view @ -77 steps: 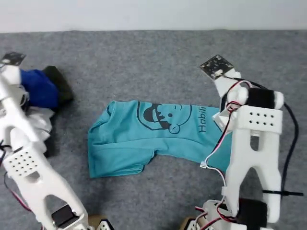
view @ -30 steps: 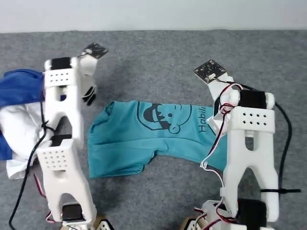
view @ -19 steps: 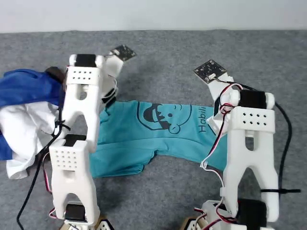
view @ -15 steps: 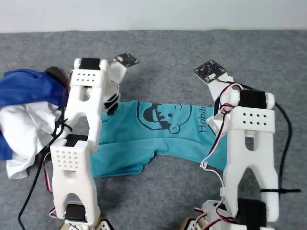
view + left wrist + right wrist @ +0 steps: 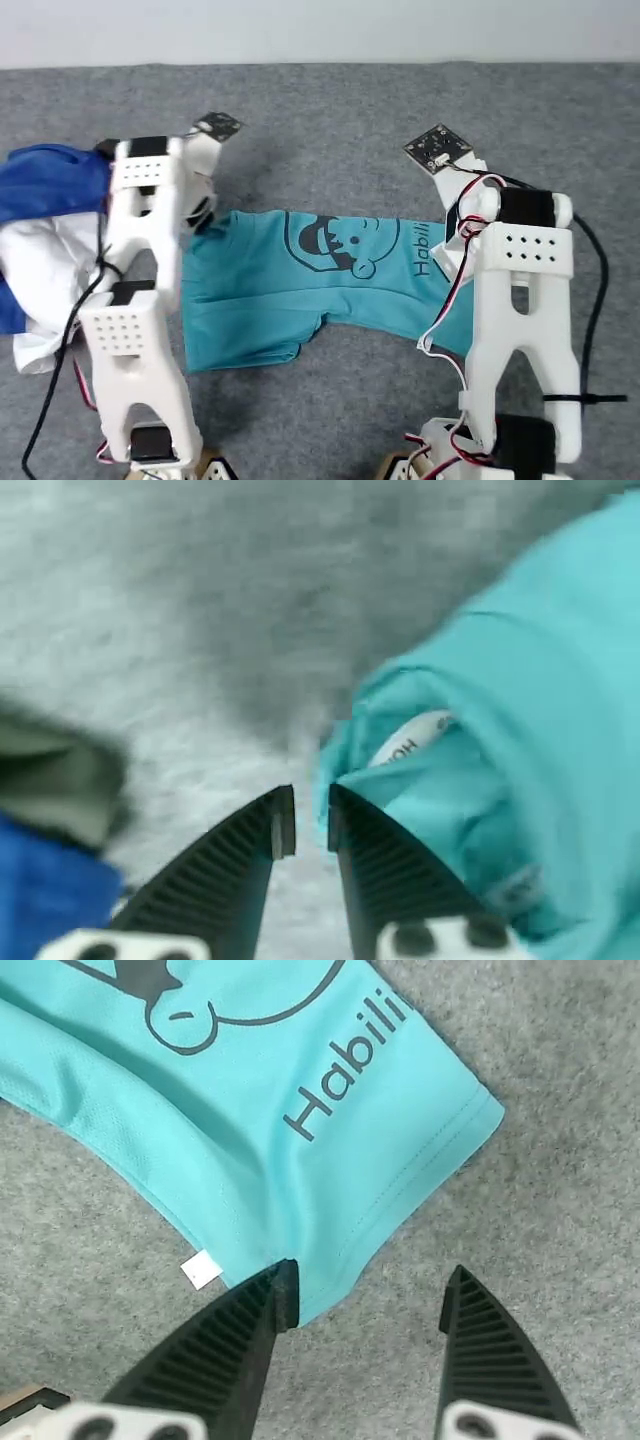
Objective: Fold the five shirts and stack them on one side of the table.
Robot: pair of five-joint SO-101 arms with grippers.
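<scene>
1. Nearest the viewer in the high view, the two white arms rise from the table's near edge. The left arm is on the side of the heaped clothes, and the right arm is over the teal shirt's printed end.
2. The right gripper hangs over the hem end of the teal shirt, with its fingers spread wide and nothing between them. One fingertip sits right at the hem edge, beside a small white tag. The other is over bare grey table.
3. The teal shirt lies spread across the middle of the table, between the two arms. It is rumpled and partly folded over on itself, with its dark cartoon print facing up.
4. The left gripper is at the shirt's collar end. Its fingers are almost together, leaving a thin slit with no cloth in it. The collar, with its white neck label, is just beside the tips.
5. Beyond the left arm, at the table's side, lies a loose heap. A blue shirt is on the far part and a white shirt nearer, touching it. A dark garment peeks out at the blue one's edge.
</scene>
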